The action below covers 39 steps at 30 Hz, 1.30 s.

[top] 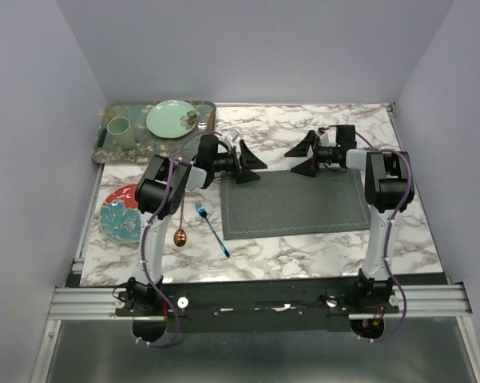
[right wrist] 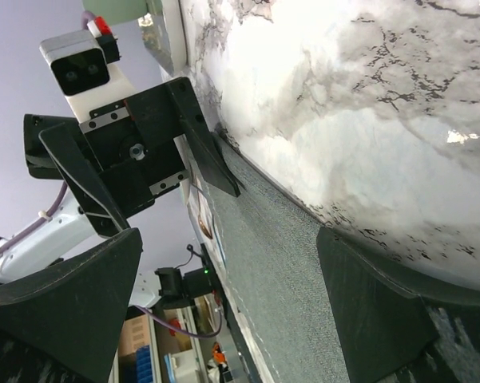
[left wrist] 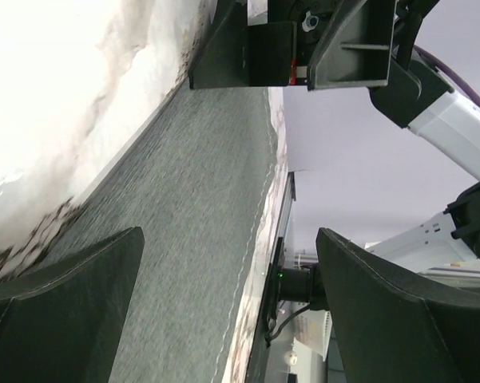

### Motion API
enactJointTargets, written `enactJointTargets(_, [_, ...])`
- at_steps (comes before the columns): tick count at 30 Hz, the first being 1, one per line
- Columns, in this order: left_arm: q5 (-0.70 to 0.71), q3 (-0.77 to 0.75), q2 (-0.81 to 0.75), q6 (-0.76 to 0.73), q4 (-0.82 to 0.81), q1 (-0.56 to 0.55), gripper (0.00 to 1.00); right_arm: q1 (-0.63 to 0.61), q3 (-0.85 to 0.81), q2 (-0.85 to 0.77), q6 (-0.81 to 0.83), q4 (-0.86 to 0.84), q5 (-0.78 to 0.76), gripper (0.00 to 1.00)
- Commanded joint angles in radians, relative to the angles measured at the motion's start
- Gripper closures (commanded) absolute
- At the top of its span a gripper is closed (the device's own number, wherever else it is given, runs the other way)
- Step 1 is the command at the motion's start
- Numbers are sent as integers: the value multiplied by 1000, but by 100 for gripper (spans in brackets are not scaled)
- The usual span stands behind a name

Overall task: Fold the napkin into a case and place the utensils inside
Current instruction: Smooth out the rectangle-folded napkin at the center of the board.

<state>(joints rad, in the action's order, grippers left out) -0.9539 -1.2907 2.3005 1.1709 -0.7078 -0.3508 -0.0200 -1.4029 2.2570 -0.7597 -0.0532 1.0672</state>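
The dark grey napkin point(top: 291, 203) lies flat and folded in half on the marble table; no case shows. My left gripper point(top: 255, 169) is open at the napkin's far left corner, one finger low against the cloth edge. My right gripper point(top: 291, 159) is open just over the far edge, facing the left one. The napkin fills the left wrist view point(left wrist: 192, 199) between the open left gripper point(left wrist: 228, 319), and shows in the right wrist view point(right wrist: 279, 263) between the open right gripper point(right wrist: 228, 311). The blue fork point(top: 212, 229) and copper spoon point(top: 180, 236) lie left of the napkin.
A patterned green tray point(top: 104, 148) at the far left holds a pale green plate point(top: 172, 118) and a green cup point(top: 120, 132). A red and teal plate point(top: 120, 211) lies at the left edge, beside the left arm. Walls close in the table on three sides.
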Motion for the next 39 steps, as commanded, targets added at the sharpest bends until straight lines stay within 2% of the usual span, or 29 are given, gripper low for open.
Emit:
enactJointTargets(1, [-32,77,-16,-137,148,53,1,3,-1,21,45,95,-165,0])
enactJointTargets(12, [-72,65,-44,-267,303,105,1,3,-24,19,77,136,-184,0])
enactJointTargets(16, [-65,57,-39,-277,311,102,1,-24,-30,-37,126,124,-103,0])
enactJointTargets(23, [-55,51,-36,-289,318,101,1,-104,28,-137,11,-68,26,0])
enactJointTargets(30, [-55,42,-30,-295,332,101,1,-132,36,-10,-220,-304,85,0])
enactJointTargets(35, [-57,31,-32,-315,356,102,1,-124,39,41,-234,-294,68,0])
enactJointTargets(39, [-60,27,-38,-336,387,102,1,-91,42,32,-140,-177,31,0])
